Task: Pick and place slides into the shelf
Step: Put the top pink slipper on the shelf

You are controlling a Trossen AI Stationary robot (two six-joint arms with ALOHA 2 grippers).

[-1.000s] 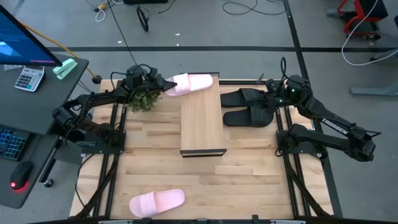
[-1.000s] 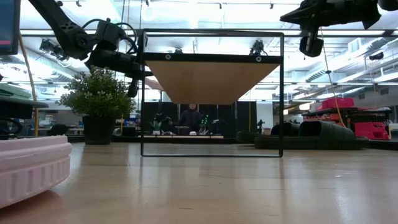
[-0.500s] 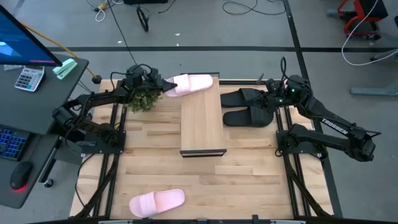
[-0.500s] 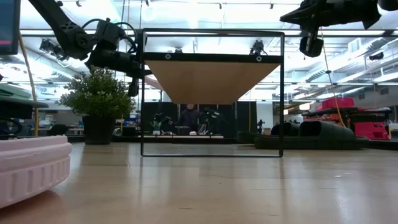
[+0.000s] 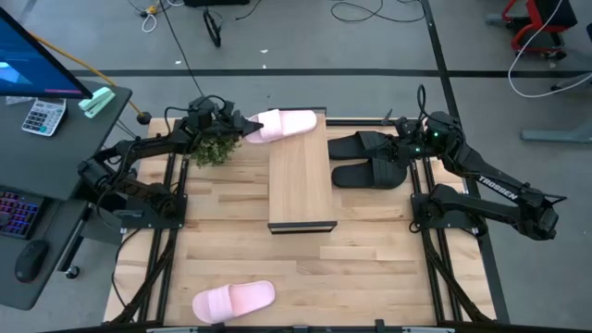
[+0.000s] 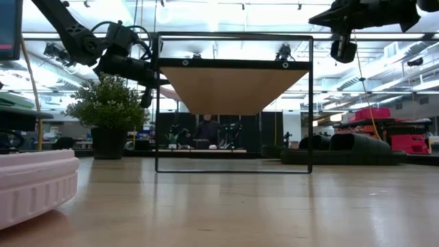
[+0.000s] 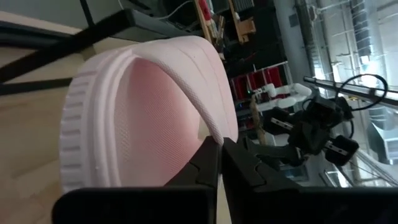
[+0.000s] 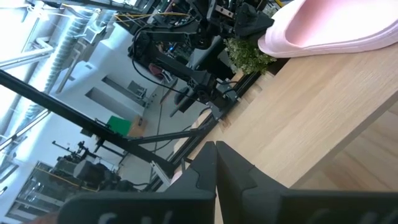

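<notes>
The shelf (image 5: 301, 190) stands mid-table, its wood plank top on a black frame (image 6: 233, 89). One pink slide (image 5: 285, 124) lies over the shelf's far left corner, with my left gripper (image 5: 240, 129) shut on its left end. A second pink slide (image 5: 233, 301) lies sole down near the table's near edge. Two black slides (image 5: 368, 159) lie side by side on the table right of the shelf. My right gripper (image 5: 412, 141) hangs shut above the black slides, holding nothing. My left gripper pinches the edge of the pink slide's strap between its two fingers. The fingers come nearly level from the table's left. The slide points toward the right over the plank (image 8: 323, 106). I cannot tell whether its sole rests on it.
A small potted plant (image 5: 215, 146) stands just under my left arm, left of the shelf. A desk with a calculator (image 5: 43, 116) and keyboard sits beyond the table's left edge. Bare tabletop lies between the shelf and the near pink slide.
</notes>
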